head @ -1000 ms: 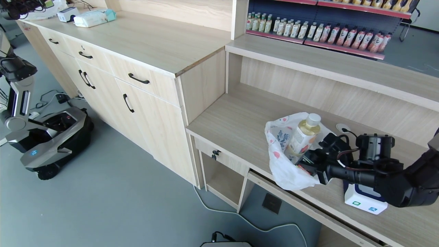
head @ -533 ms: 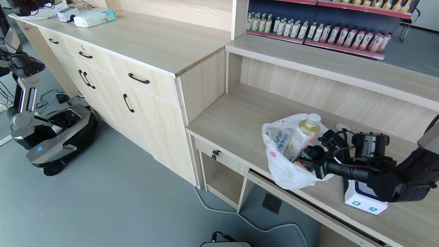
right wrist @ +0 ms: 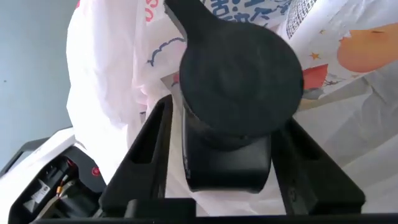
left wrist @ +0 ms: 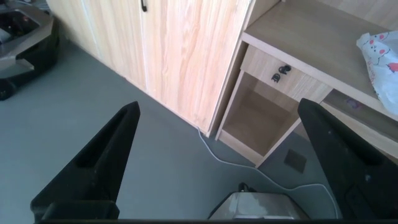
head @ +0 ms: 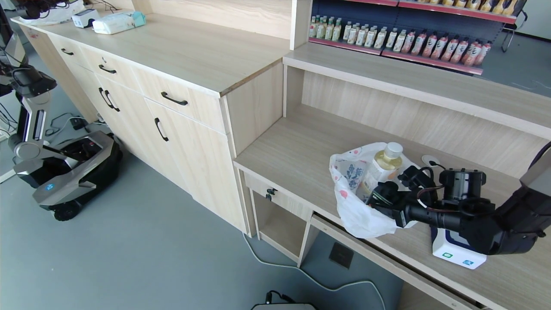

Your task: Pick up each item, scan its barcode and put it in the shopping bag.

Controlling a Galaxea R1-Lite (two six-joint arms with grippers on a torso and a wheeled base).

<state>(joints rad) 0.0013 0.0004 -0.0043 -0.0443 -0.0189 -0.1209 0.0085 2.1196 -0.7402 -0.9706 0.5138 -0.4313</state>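
My right gripper (head: 375,200) is releasing a black round-capped item (right wrist: 239,93) inside the white printed plastic shopping bag (head: 351,215), beside the pale-yellow bottle (head: 381,170). I would withdraw past the rim after releasing; left gripper (left wrist: 219,106) is spread

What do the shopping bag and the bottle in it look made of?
Shopping bag: thin, soft plastic film, white with printed pictures; it crumples and slumps. Bottle: probably clear plastic, slightly glossy, with yellowish liquid showing through above a wrapped label, and a white cap.
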